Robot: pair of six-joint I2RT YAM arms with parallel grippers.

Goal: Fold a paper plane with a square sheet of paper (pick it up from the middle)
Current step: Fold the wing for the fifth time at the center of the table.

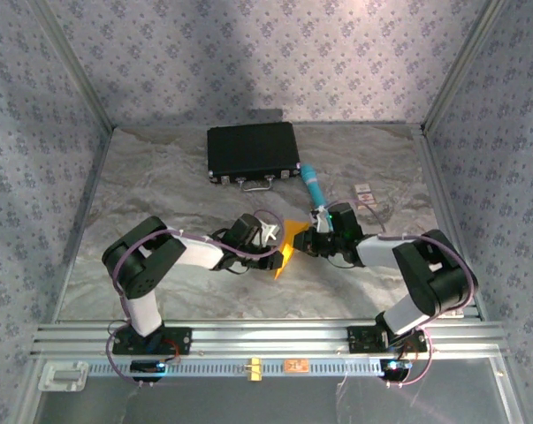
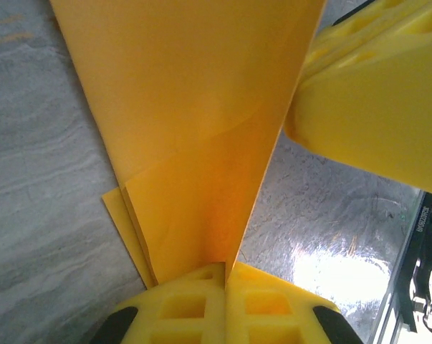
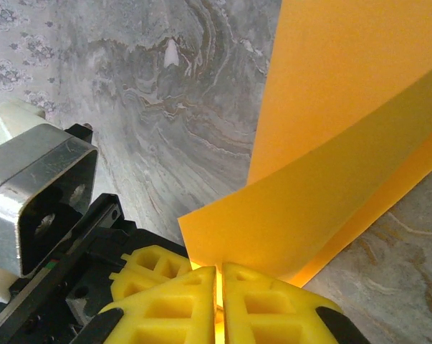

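The square sheet of paper (image 1: 287, 242) is orange-yellow, folded into layers, and held up off the table between both arms. My left gripper (image 2: 225, 266) is shut on its lower edge, and the folded layers (image 2: 194, 129) fan upward from the fingers. My right gripper (image 3: 219, 269) is part open around another edge of the same sheet (image 3: 344, 165). In the top view the left gripper (image 1: 268, 235) and right gripper (image 1: 307, 240) face each other, almost touching. The right gripper's yellow fingers (image 2: 373, 93) show close by in the left wrist view.
A black case (image 1: 253, 152) lies at the back of the marbled table (image 1: 160, 177). A teal pen-like tube (image 1: 315, 185) and a small white card (image 1: 363, 192) lie behind the right gripper. Patterned walls enclose the table on three sides.
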